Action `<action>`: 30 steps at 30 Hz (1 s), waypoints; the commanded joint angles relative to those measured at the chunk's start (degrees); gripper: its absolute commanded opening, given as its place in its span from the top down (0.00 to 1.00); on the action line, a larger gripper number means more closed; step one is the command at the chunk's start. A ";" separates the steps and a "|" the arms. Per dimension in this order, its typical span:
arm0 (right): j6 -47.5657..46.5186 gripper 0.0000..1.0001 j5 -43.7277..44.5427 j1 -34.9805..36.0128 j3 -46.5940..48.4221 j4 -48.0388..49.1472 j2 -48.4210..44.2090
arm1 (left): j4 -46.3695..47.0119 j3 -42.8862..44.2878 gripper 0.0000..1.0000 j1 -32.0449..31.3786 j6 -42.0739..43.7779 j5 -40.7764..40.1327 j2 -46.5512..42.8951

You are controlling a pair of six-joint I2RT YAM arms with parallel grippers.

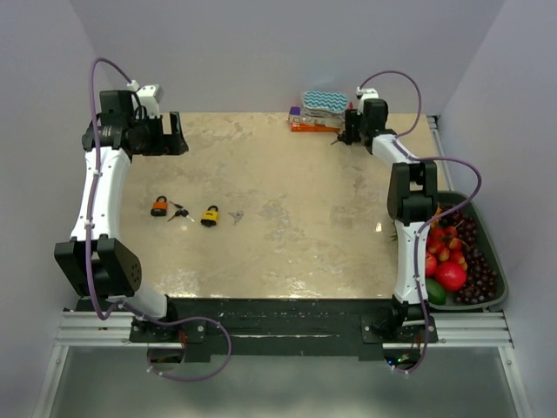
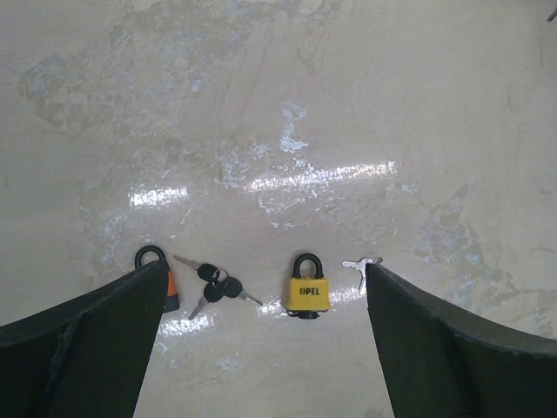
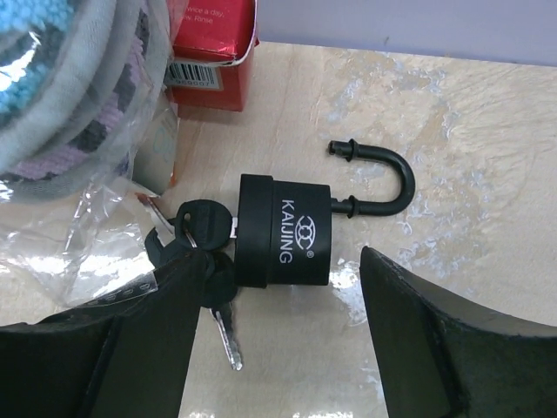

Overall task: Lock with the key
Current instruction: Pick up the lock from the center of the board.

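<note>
Right wrist view: the black padlock (image 3: 283,231), shackle open, keys (image 3: 202,222) in it, lies mid-frame, framed by the spread right gripper (image 3: 280,261). A red box (image 3: 211,52) and bagged cloths (image 3: 70,87) crowd the upper left. The left gripper (image 2: 265,270) gapes too.

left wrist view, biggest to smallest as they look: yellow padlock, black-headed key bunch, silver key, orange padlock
1. Yellow plastic-cased padlock, bulkiest, though the bunch of black-headed keys spreads wider: nearly tied.
2. Small silver key.
Unranked: orange padlock, mostly hidden.
</note>
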 commanded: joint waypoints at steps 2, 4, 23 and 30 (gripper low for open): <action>1.12 0.27 1.58 -0.34 2.85 2.91 2.32 | 1.08 2.20 0.02 0.70 -0.92 -1.10 -0.13; 1.12 0.28 1.85 -0.42 3.02 3.00 2.67 | 0.99 1.94 0.01 0.79 -1.09 -0.93 -0.22; -0.73 0.95 0.53 -1.21 -2.77 4.76 -2.41 | 1.08 2.12 0.02 1.05 -1.27 1.17 0.75; -3.18 1.00 -5.61 -1.13 -18.32 6.35 -19.01 | 1.69 1.24 0.02 1.49 -0.92 5.48 0.92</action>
